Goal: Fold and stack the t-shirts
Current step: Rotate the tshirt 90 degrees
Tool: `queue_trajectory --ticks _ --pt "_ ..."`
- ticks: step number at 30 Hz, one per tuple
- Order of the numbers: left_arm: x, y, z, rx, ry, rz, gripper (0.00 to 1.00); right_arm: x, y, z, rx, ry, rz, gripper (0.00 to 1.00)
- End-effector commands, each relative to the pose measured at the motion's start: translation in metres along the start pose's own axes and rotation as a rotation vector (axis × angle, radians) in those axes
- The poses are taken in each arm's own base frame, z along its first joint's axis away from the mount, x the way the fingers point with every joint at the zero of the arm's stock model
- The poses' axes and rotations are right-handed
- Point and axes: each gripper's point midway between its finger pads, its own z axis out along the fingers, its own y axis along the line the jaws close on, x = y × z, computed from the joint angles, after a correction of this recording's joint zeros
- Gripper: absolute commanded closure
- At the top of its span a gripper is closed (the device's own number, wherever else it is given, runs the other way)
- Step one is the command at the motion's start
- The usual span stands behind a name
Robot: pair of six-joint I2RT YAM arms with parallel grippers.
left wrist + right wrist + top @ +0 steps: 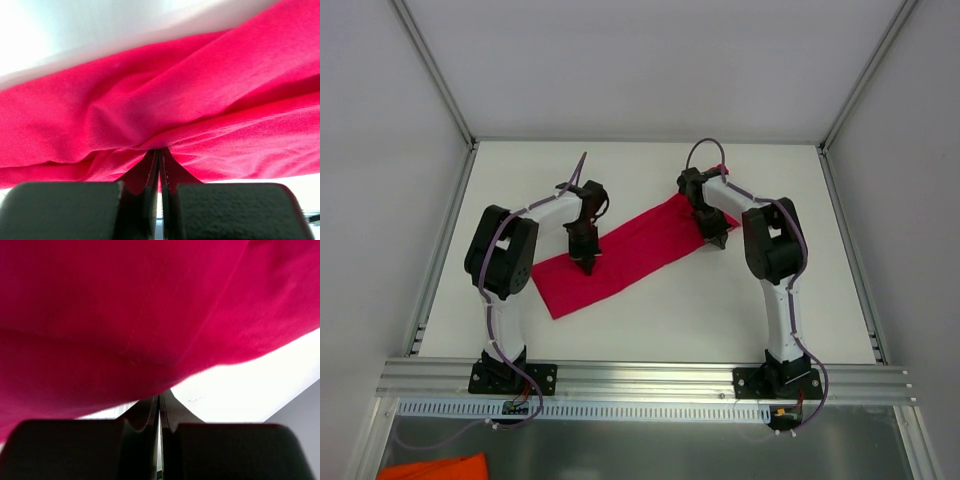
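One soft, wrinkled, strip-folded t-shirt (640, 250).

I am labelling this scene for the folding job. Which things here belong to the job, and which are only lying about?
Job: red t-shirt; left gripper and right gripper, both shut on it.
Lying about: orange object, off the table.

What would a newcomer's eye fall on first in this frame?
The crimson t-shirt stands out at once, lying as a long slanted band across the middle of the white table. The left gripper pinches the fabric near the band's lower left end and the right gripper pinches it at the upper right end, both shut on the cloth. An orange item peeks in at the bottom left corner, below the table's edge.
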Motion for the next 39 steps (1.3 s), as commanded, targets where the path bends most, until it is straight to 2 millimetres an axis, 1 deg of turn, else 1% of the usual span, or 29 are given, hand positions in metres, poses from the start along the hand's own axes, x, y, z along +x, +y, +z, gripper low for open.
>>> queue_trajectory --ticks 1,2,4,5,7,8,9,10,11,12,14,15,17,18,20,21,23,24,26,28,30,31,32,34,35,36,37,38,39 --pt "0.023 -0.011 -0.009 0.034 0.036 0.046 1.00 -0.018 -0.002 -0.004 0.032 -0.039 0.028 0.99" --pt "0.028 -0.012 -0.007 0.032 0.048 0.053 1.00 -0.026 0.000 -0.007 0.019 -0.060 0.035 0.99" --pt "0.035 -0.017 -0.005 0.035 0.056 0.068 1.00 -0.033 0.004 -0.004 0.003 -0.066 0.035 0.99" --pt "0.039 -0.018 -0.004 0.037 0.063 0.069 1.00 -0.042 0.008 -0.007 -0.024 -0.088 0.039 0.99" --pt "0.043 -0.022 -0.001 0.044 0.070 0.075 1.00 -0.052 0.016 -0.005 -0.052 -0.103 0.030 0.99" --pt "0.046 -0.024 0.001 0.047 0.076 0.082 1.00 -0.056 0.020 -0.006 -0.071 -0.110 0.025 0.99" --pt "0.049 -0.027 0.002 0.058 0.087 0.084 1.00 -0.066 0.019 -0.012 -0.077 -0.137 0.024 0.99" --pt "0.050 -0.029 0.002 0.061 0.087 0.086 1.00 -0.067 0.020 -0.007 -0.075 -0.122 0.013 0.99" --pt "0.052 -0.033 0.003 0.069 0.085 0.099 1.00 -0.078 0.020 -0.012 -0.082 -0.149 0.008 0.99" --pt "0.054 -0.037 0.002 0.084 0.088 0.104 1.00 -0.080 0.023 -0.008 -0.083 -0.140 -0.004 0.99" --pt "0.056 -0.046 0.002 0.098 0.086 0.124 1.00 -0.084 0.026 -0.008 -0.103 -0.140 -0.007 0.99" --pt "0.057 -0.050 0.001 0.106 0.087 0.133 1.00 -0.091 0.027 -0.009 -0.110 -0.154 -0.003 0.99" --pt "0.058 -0.060 -0.001 0.123 0.084 0.152 1.00 -0.097 0.033 -0.011 -0.142 -0.162 -0.002 0.99" --pt "0.058 -0.066 -0.002 0.139 0.083 0.158 1.00 -0.104 0.038 -0.014 -0.172 -0.171 0.001 0.99" --pt "0.062 -0.076 -0.003 0.152 0.086 0.179 1.00 -0.111 0.043 -0.017 -0.201 -0.181 0.006 0.99" --pt "0.062 -0.084 -0.006 0.170 0.082 0.194 1.00 -0.119 0.046 -0.025 -0.228 -0.204 0.011 0.99" --pt "0.064 -0.092 -0.006 0.175 0.086 0.216 1.00 -0.123 0.051 -0.024 -0.251 -0.210 0.012 0.99" --pt "0.065 -0.102 -0.008 0.190 0.083 0.238 1.00 -0.126 0.054 -0.028 -0.271 -0.223 0.014 0.99" --pt "0.070 -0.115 -0.010 0.205 0.080 0.268 1.00 -0.129 0.060 -0.029 -0.297 -0.228 0.008 0.99" --pt "0.070 -0.127 -0.013 0.228 0.076 0.289 1.00 -0.127 0.067 -0.034 -0.344 -0.230 -0.008 0.99" --pt "0.073 -0.136 -0.013 0.248 0.073 0.312 1.00 -0.131 0.073 -0.040 -0.376 -0.265 -0.013 0.99" --pt "0.077 -0.141 -0.014 0.264 0.083 0.324 1.00 -0.126 0.075 -0.042 -0.386 -0.267 -0.020 0.99" --pt "0.080 -0.143 -0.012 0.267 0.088 0.335 1.00 -0.132 0.079 -0.045 -0.410 -0.300 -0.014 0.99" --pt "0.081 -0.143 -0.011 0.253 0.081 0.341 1.00 -0.134 0.080 -0.049 -0.412 -0.314 -0.013 0.99" --pt "0.079 -0.142 -0.015 0.249 0.060 0.346 1.00 -0.135 0.078 -0.052 -0.413 -0.317 -0.012 0.99" --pt "0.077 -0.141 -0.019 0.241 0.034 0.349 1.00 -0.141 0.077 -0.058 -0.413 -0.337 -0.008 0.99" --pt "0.065 -0.133 -0.021 0.190 -0.031 0.349 1.00 -0.138 0.075 -0.058 -0.406 -0.325 -0.017 0.99" --pt "0.056 -0.131 -0.035 0.179 -0.094 0.352 1.00 -0.138 0.073 -0.058 -0.392 -0.326 -0.021 0.99" --pt "0.050 -0.124 -0.040 0.145 -0.124 0.348 1.00 -0.138 0.071 -0.060 -0.385 -0.328 -0.024 0.99"
